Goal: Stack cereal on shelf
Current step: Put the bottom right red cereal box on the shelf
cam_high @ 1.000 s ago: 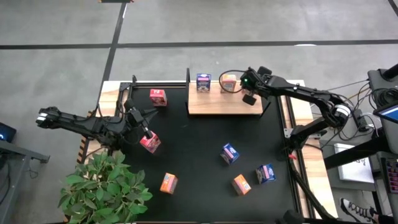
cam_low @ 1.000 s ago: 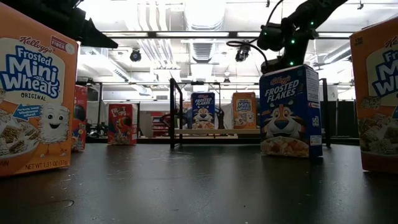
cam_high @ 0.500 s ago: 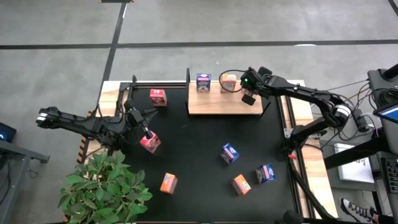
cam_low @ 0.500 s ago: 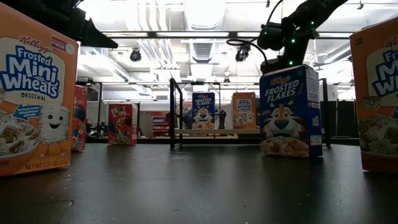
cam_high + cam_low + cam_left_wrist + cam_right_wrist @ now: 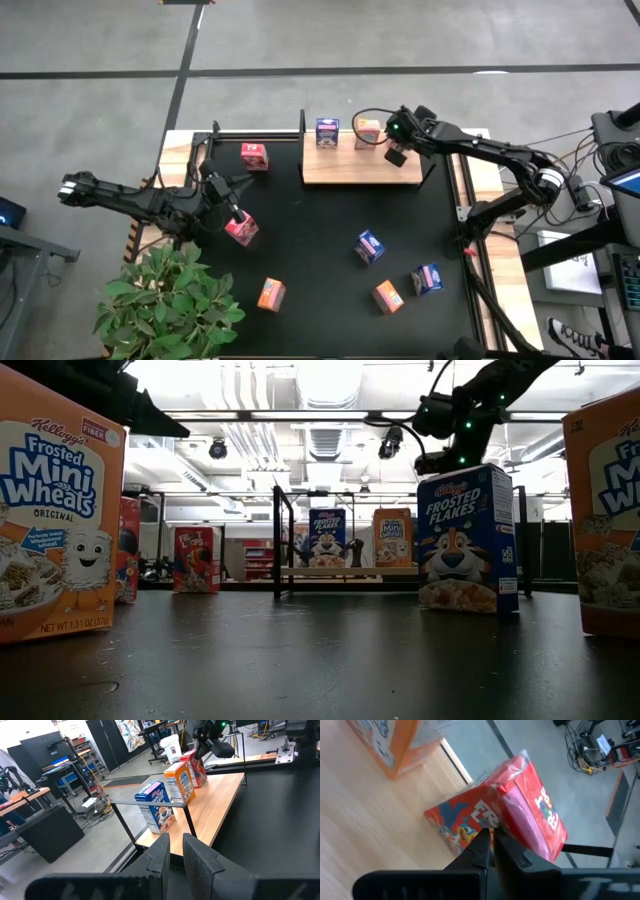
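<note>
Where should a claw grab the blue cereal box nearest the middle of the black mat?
Its top edge, from straight above, pinching front and back faces. The blue box stands upright, thinner front to back, turned diagonally on the mat, so rotate the claw to match.

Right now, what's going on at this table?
The right gripper hangs over a red box at the right end of the shelf, fingers shut, not holding it. A blue box and an orange box stand beside it on the board. The left gripper is empty in the air, pointing toward the shelf. Six more boxes are off the shelf.
</note>
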`<action>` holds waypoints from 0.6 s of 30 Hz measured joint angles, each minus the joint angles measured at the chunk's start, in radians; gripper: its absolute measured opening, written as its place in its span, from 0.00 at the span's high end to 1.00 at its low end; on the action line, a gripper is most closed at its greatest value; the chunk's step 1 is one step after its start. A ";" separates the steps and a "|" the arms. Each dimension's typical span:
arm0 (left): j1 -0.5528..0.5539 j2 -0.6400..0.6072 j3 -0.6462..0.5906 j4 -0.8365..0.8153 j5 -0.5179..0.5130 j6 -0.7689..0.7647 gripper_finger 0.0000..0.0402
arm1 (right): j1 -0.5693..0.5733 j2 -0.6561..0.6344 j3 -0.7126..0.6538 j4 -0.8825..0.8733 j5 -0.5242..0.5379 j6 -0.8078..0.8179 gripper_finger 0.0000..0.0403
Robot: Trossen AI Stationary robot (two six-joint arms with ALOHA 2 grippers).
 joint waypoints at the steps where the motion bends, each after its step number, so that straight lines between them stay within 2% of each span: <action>1: 0.000 0.000 0.000 0.000 0.000 0.000 0.91 | 0.000 0.000 0.000 0.002 -0.002 0.002 0.97; 18: 0.000 0.000 0.000 0.000 0.000 0.000 0.91 | 0.000 0.001 0.000 -0.036 0.034 -0.021 0.97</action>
